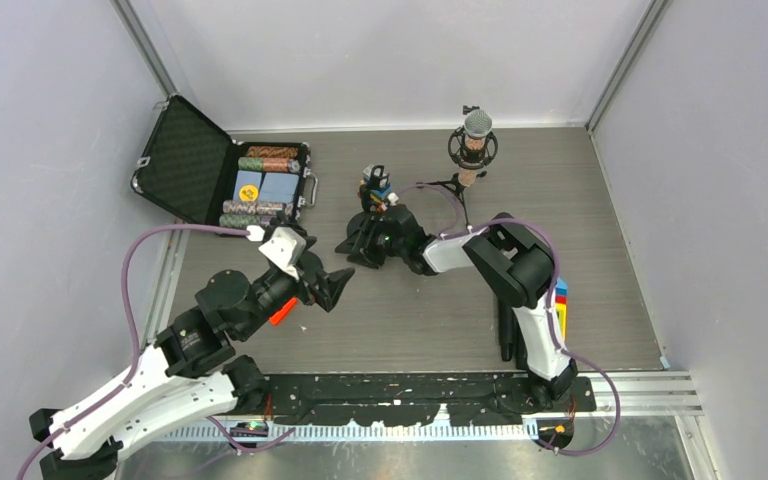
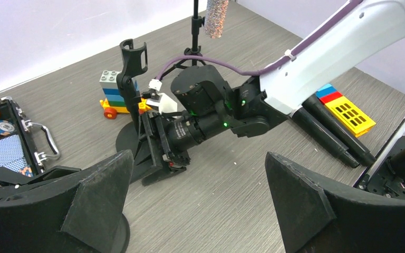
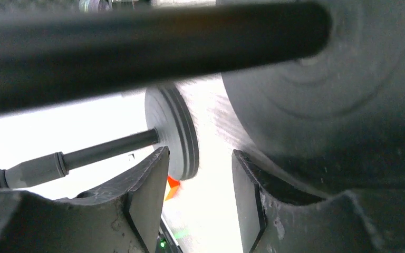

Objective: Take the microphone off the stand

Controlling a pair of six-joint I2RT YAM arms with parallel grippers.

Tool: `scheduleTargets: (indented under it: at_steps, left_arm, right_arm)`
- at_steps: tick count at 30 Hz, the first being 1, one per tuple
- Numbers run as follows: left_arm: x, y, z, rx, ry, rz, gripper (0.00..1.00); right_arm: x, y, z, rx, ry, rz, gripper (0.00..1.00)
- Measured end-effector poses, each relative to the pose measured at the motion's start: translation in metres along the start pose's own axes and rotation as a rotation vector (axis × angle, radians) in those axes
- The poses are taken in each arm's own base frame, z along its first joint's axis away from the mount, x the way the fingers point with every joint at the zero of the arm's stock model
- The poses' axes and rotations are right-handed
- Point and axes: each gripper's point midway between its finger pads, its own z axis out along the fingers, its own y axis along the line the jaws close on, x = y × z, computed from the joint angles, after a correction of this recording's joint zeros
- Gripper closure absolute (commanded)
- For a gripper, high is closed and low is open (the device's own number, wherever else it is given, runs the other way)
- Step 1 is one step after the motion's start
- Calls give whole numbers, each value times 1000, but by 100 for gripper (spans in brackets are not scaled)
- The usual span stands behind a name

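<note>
grey wood-grain desk [image 1: 410, 320] between pale walls carries everything. at its far side the microphone [image 1: 476, 130], silver mesh head over a sparkly copper body, sits upright in the black ring mount of a thin black tripod stand [image 1: 457, 186], well apart from both arms. the right gripper [image 1: 356, 246] lies low over the desk near the middle, its jaws a little apart and pinching nothing. its wrist view shows them facing a dark round base [image 3: 321, 105], with a dark grey disc on a rod [image 3: 174, 132] beyond (too blurred to tell what it is). just past the right gripper stands a second black stand with an empty u-shaped clip [image 2: 133, 57], and stacked toy bricks in grey, green, blue and yellow [image 2: 111, 94] sit beside it. the left gripper [image 1: 337, 289] hovers near the right one, jaws spread wide and empty. an open black case of poker chips [image 1: 188, 160] rests at the far left. two black cylinders [image 2: 331, 130] and a yellow, red and blue block [image 2: 348, 113] lie by the right arm's base.
</note>
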Motion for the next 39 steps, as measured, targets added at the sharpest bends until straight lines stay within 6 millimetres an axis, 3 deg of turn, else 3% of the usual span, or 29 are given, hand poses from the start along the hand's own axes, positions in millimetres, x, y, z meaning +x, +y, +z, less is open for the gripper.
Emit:
scheduleTargets:
  at_steps: [2,6,9,11,13,17,19,22,28,30,39]
  left_arm:
    - [1,-1,1,3,2,1,0]
    - [4,-2,4,8,18,3,0]
    - [9,-4,8,9,38,5,0]
    - [13,-6,11,15,50,-1,0]
    - [14,-8,12,24,54,-6,0]
    - [15,-12,15,42,61,-10,1]
    - [16,-14,16,50,63,-11,1]
    - [15,-15,16,56,62,-13,1]
    - [14,-15,15,56,55,-16,1]
    - [11,-14,14,56,46,-18,1]
    - [8,-15,11,62,32,-17,1]
  right_arm:
    - [5,-2,-4,-15,0,-4,46]
    - [19,-13,-31,-10,-11,-7,46]
    - [31,-27,-76,42,-42,-22,46]
    - [28,-26,-102,73,-85,-56,46]
    - [15,-15,-129,99,-165,-109,48]
    - [-35,7,-190,178,-444,-206,51]
    - [-55,3,-214,245,-554,-228,51]
    - [-81,-23,-238,384,-659,-264,52]
    - [-116,-102,-252,689,-631,-312,55]
    - [-122,-116,-251,741,-607,-333,56]
    - [-155,-135,-234,799,-596,-391,58]
